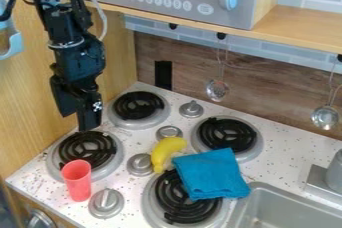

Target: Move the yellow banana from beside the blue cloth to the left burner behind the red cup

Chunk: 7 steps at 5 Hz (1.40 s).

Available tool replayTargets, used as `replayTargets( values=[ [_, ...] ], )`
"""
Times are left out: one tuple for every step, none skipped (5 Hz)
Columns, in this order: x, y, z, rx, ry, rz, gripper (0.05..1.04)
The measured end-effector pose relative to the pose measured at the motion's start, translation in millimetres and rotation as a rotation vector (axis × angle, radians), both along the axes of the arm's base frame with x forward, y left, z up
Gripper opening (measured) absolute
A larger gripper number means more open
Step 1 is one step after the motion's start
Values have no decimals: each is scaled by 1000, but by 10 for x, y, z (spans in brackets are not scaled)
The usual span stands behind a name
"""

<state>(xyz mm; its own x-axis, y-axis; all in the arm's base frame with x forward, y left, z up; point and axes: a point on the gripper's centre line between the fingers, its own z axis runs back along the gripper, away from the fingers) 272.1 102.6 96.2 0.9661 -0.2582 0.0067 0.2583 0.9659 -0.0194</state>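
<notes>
Hanging near the left front burner (87, 148), your claw (76, 124) has its fingers spread apart. Note the cup (77, 181) below it, toward the camera; the banana (165, 151) and cloth (211, 173) lie to its right.

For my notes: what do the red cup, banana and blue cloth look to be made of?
Red cup: likely smooth plastic, from its even colour and slight sheen.
Banana: probably moulded plastic, evenly yellow, though real fruit isn't ruled out.
Blue cloth: soft, matte fabric, by its folded, slightly rumpled layers.
</notes>
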Motion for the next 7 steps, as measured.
replayTargets(
  values=[
    [-17,-11,-76,-10,26,2,1001],
    [204,-4,-283,-38,-4,44,1001],
    [479,-83,-596,-47,-23,24,1001],
    [769,-230,-771,-49,-85,-9,1001],
    [1003,-325,-846,-64,-149,10,1001],
    [1242,-488,-890,-49,-168,12,1001],
    [1414,-527,-958,-48,-177,34,1001]
  ],
)
